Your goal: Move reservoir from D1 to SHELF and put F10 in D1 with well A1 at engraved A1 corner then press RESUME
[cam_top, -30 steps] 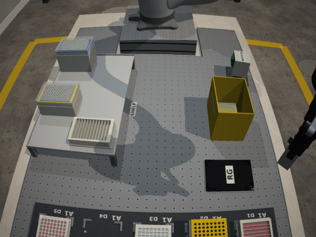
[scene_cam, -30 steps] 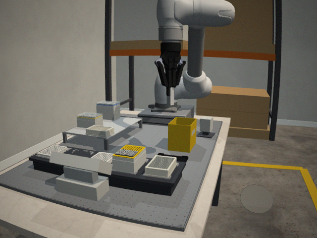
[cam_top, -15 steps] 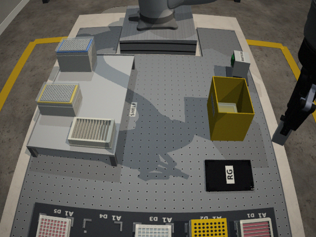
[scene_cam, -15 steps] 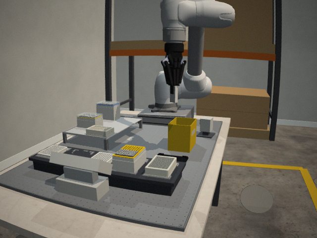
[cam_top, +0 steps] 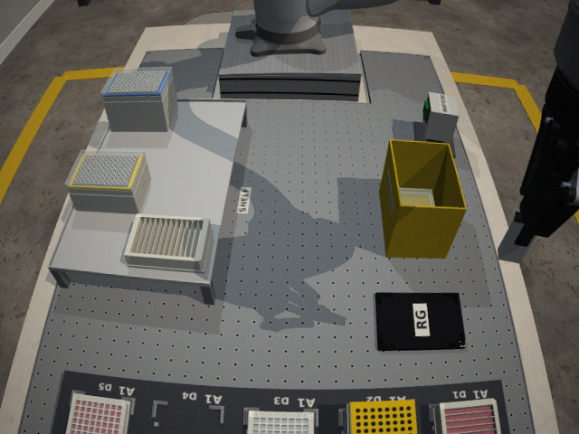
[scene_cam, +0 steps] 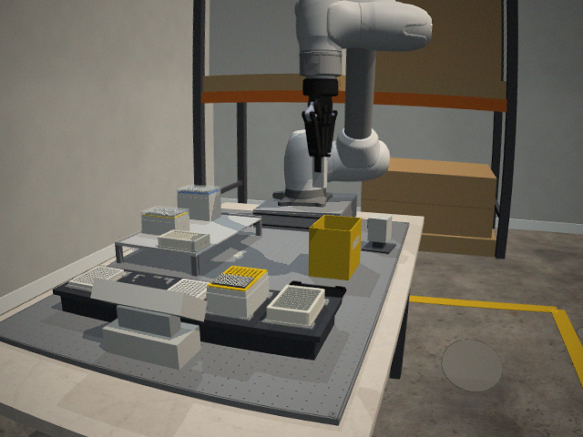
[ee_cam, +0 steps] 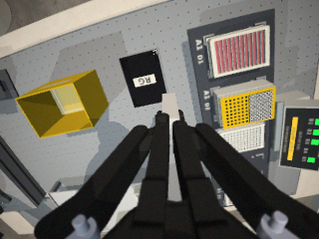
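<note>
Along the near edge of the grey perforated counter (cam_top: 298,186), a black deck strip reads "A1 D5" to "A1 D1". At D1, the near right corner, sits the cream 12-trough reservoir with red liquid (cam_top: 467,417); beside it the yellow tip rack (cam_top: 383,416). Farther in, a black nest labelled "RG" (cam_top: 397,322), then an open yellow bin (cam_top: 411,238). Toward the left edge, the grey shelf marked "SHELF" (cam_top: 201,154) carries the filled cream 12-trough reservoir (cam_top: 167,241). The black two-finger gripper (ee_cam: 168,118), raised high, is clenched on nothing.
</note>
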`<act>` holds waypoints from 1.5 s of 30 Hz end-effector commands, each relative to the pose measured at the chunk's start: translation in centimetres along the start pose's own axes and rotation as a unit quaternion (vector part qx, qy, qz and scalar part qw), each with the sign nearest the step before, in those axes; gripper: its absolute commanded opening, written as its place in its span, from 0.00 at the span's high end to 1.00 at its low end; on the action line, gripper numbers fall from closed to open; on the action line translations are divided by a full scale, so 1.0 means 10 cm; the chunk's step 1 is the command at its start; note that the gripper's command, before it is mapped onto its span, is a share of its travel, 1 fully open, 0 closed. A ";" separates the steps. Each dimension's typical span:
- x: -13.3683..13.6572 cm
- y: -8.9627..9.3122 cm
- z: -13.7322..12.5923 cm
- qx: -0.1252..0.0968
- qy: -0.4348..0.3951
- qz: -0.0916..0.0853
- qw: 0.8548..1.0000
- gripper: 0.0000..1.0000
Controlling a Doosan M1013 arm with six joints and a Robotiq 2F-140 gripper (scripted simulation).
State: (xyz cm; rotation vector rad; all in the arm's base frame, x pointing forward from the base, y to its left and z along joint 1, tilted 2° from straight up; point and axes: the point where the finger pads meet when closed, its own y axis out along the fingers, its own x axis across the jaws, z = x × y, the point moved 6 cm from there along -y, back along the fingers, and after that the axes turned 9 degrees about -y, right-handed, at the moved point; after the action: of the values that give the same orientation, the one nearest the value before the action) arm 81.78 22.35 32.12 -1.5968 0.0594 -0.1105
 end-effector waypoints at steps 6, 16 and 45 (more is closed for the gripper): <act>0.01 0.00 -0.15 0.000 -0.043 0.000 0.999 1.00; -0.14 0.00 -0.24 0.000 -0.073 0.000 0.997 1.00; -1.38 0.00 -0.31 0.000 -0.317 0.000 0.948 1.00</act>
State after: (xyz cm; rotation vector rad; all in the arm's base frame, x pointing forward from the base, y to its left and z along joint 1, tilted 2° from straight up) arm 69.20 20.65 31.82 -1.5743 -0.3938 0.3567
